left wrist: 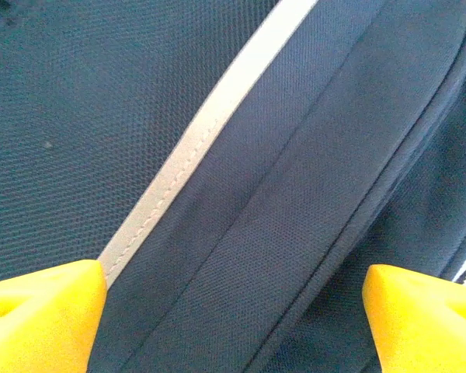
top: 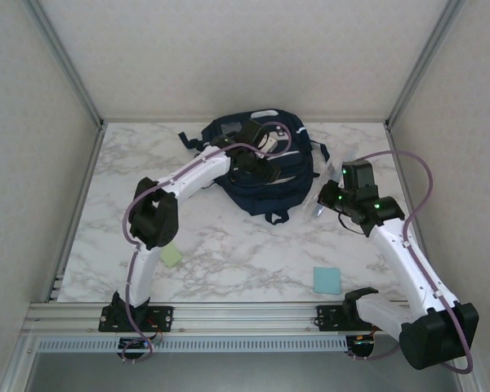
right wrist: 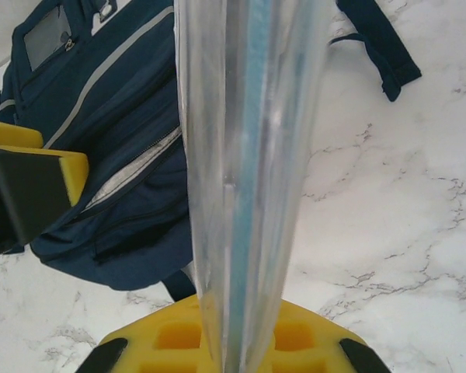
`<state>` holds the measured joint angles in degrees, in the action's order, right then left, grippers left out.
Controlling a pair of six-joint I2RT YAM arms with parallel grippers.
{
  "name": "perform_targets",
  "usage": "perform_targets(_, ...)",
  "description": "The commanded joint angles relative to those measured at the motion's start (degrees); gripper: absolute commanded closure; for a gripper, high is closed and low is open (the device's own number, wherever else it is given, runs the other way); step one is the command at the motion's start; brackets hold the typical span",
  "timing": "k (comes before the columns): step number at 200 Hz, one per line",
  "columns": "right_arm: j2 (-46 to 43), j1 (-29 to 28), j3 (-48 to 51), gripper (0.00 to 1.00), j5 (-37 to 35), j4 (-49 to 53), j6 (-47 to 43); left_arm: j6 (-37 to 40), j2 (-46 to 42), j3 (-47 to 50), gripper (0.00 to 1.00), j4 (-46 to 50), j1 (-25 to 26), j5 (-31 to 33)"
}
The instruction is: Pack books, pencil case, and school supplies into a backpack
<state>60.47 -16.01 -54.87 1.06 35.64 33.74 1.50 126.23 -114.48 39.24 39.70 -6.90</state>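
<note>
Clear pencil case clamped in my right gripper (top: 331, 198), left gripper (left wrist: 233, 318) spread wide over the backpack (top: 290, 184)

My right jaws are closed tight on one end of the pencil case, which runs straight out from them close to the backpack's right flank. I judge I hold it by the end so the free end can lead into an opening. The left gripper hovers close over the navy fabric, its yellow fingertips (left wrist: 43, 311) far apart with nothing between them, straddling a seam beside the pale stripe (left wrist: 202, 132) — placed, I'd guess, to catch the fabric and hold the mouth open. The backpack lies at the far middle of the marble table (top: 229, 245). The pale green pad (top: 172, 256) and light blue pad (top: 327, 279) sit near my edge, well apart.
</note>
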Motion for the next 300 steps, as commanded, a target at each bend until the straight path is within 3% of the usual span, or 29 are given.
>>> perform_targets(1, -0.61, 0.36, -0.28, 1.0, -1.42, 1.78, -0.16, 3.83, 2.61, -4.3, 0.15, 5.17, 0.02, -0.81)
perform_targets(22, -0.93, 0.36, -0.24, 1.0, -1.06, 1.7, -0.08, 4.56, 6.51, -8.11, 0.17, 7.3, -0.06, 3.81)
perform_targets(38, -1.26, 0.36, -0.32, 1.0, -0.78, 1.8, -0.07, 4.38, 8.94, -10.42, 0.27, 8.11, -0.22, 7.76)
perform_targets(62, -2.06, 0.29, -0.54, 1.0, -0.45, 2.1, -0.07, 4.13, 10.98, -12.69, 0.7, 8.36, -0.53, 11.28)
perform_targets(71, -2.43, 0.41, -0.59, 1.0, -0.45, 2.32, -0.16, 4.13, 11.3, -13.59, 1.0, 8.94, -0.59, 11.13)
perform_targets(103, -3.81, 0.45, -0.42, 1.0, -0.74, 2.55, 0.09, 1.62, 8.3, -14.27, 1.0, 10.31, -1.52, 4.36)
perform_targets(144, -3.14, 0.45, 1.45, 1.0, 4.81, -2.31, 3.14, -10.1, 1.27, -14.36, 1.0, 10.39, -5.11, -11.66)
perform_targets(210, 1.82, 0.37, 7.73, 1.0, 18.6, -25.17, 17.12, -21.81, -5.12, -12.86, 1.0, 5.48, -7.62, -26.76)
perform_targets(247, 7.58, -0.54, 9.43, 1.0, 20.39, -38.89, 24.31, -29.1, -8.92, -7.39, 1.0, -1.84, -6.84, -30.36)
perform_targets(300, 23.47, -5.28, 3.02, 1.0, 19.53, -46.17, 26.18, -34.01, -12.15, -1.73, 1.0, -9.35, -6.3, -29.22)
